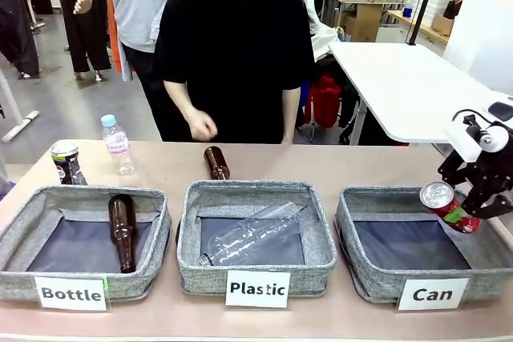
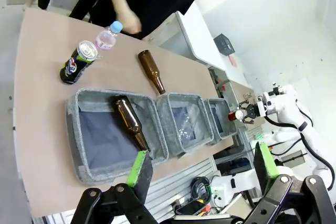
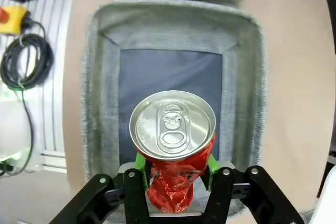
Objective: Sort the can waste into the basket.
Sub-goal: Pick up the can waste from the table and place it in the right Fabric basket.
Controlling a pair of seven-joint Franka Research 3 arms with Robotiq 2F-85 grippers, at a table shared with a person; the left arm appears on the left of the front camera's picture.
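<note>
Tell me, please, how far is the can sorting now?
Done: no can lies in the Can basket yet. In hand: the right tool is shut on the red can, above that basket. Remaining: dropping it in, then the dark can, standing on the table behind the Bottle basket; the left tool is open.

Dark can (image 2: 77, 64) near clear bottle (image 2: 106, 36)

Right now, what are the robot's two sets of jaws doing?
Left gripper: jaws open, empty.
Right gripper: jaws shut on the red can, above the Can basket.
</note>
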